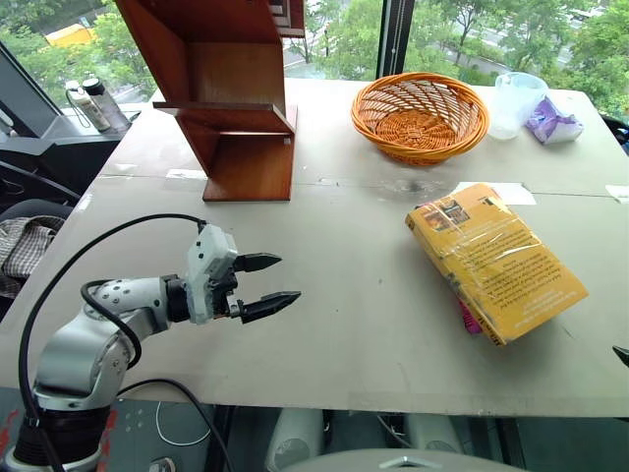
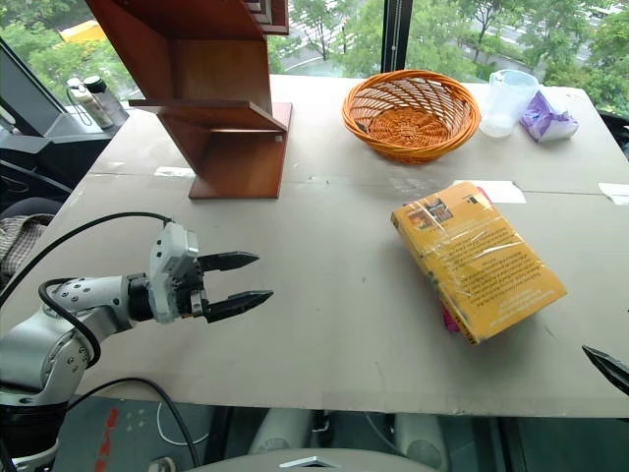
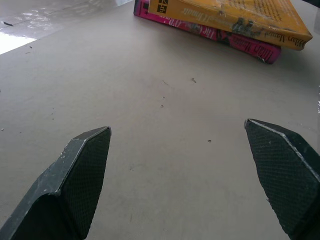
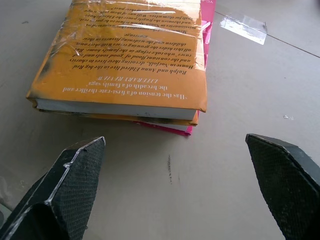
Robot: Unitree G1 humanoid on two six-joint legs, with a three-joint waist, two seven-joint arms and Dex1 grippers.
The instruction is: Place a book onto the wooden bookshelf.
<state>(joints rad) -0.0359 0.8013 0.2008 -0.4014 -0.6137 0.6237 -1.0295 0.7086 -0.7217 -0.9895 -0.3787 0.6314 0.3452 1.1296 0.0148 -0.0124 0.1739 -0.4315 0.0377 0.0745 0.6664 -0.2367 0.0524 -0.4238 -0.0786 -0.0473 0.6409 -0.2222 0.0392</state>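
Observation:
The yellow-orange book [image 1: 494,260] in glossy wrap lies flat on the grey table, at the right, on top of a pink book [image 1: 469,317] whose edge peeks out beneath it. The reddish-brown wooden bookshelf [image 1: 228,98] stands at the back left of the table. My left gripper [image 1: 263,284] hovers open over the table's front left, pointing right toward the book, nothing between its fingers. In the right wrist view my right gripper [image 4: 175,187] is open just short of the book [image 4: 131,54]. A right fingertip [image 2: 609,367] shows at the right edge of the right eye view.
An orange wicker basket [image 1: 420,115] sits at the back centre of the table [image 1: 354,324]. A clear plastic cup [image 1: 515,102] and a purple packet [image 1: 552,122] stand at the back right. Bottles [image 1: 95,102] stand on a dark surface beyond the table's left edge.

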